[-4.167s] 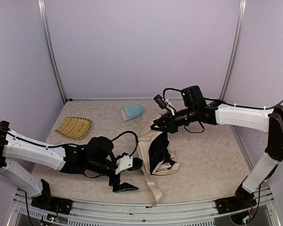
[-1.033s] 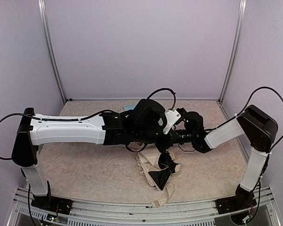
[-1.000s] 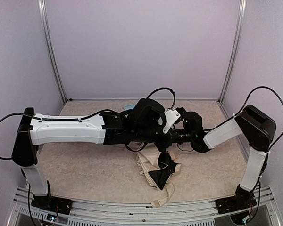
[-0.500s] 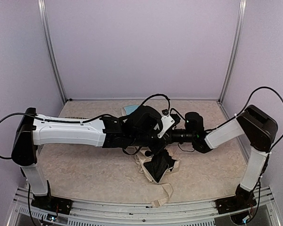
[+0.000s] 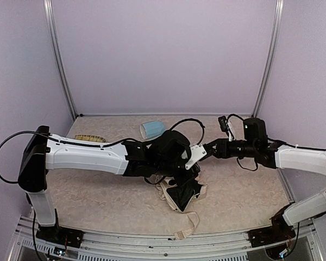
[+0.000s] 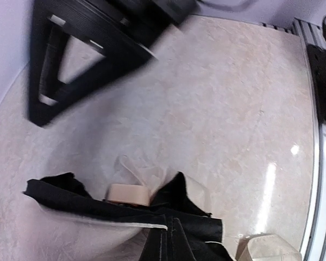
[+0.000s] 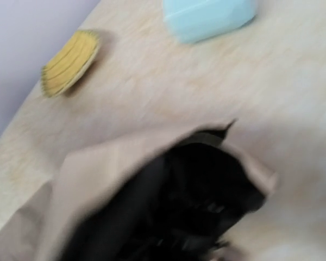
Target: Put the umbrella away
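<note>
1. One umbrella (image 5: 180, 191) lies crumpled near the middle of the table (image 5: 98, 185), slightly toward 6 o'clock, with its black lining showing.
2. Your left gripper (image 5: 191, 166) is clenched on the umbrella's fabric at its 12 o'clock edge.
3. Your right gripper (image 5: 209, 148), at 1 o'clock from the umbrella, is released, its fingers apart and holding nothing.
4. The mug (image 5: 152, 129) lies at 11 o'clock and the tray (image 5: 89, 138) at 10 o'clock, both well apart from the umbrella.

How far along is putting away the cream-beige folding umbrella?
Done: nothing; the cream-beige folding umbrella lies crumpled on the table, its beige strap trailing loose. In hand: the shut left gripper hangs near it, holding the edge of its fabric. Remaining: bundle the fabric, strap it, stow it.
</note>
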`<action>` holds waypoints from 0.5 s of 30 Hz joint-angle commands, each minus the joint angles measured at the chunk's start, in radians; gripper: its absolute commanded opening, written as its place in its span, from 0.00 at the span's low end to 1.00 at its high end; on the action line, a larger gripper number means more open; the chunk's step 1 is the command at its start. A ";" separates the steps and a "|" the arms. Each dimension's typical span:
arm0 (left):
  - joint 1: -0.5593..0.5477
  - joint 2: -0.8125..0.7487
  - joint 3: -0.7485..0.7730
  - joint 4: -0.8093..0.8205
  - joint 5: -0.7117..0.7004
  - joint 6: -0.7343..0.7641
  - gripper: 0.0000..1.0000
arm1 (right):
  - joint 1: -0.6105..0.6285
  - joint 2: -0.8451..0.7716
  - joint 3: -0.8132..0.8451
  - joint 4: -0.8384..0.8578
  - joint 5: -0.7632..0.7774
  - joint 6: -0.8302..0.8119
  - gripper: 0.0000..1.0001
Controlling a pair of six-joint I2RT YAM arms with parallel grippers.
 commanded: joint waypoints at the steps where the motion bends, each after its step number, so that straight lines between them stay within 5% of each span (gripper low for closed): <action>1: -0.049 0.053 -0.036 0.006 0.178 0.115 0.00 | -0.013 -0.046 0.145 -0.211 0.017 -0.242 0.44; 8: -0.105 0.037 -0.075 -0.063 0.316 0.260 0.00 | 0.026 0.133 0.413 -0.353 -0.105 -0.479 0.57; 11: -0.106 0.028 -0.082 -0.092 0.316 0.270 0.00 | 0.084 0.275 0.537 -0.442 -0.102 -0.593 0.74; 13: -0.108 0.020 -0.088 -0.098 0.308 0.257 0.00 | 0.131 0.352 0.611 -0.542 -0.103 -0.663 0.96; 15: -0.110 0.011 -0.097 -0.105 0.301 0.256 0.00 | 0.193 0.393 0.628 -0.621 -0.070 -0.727 1.00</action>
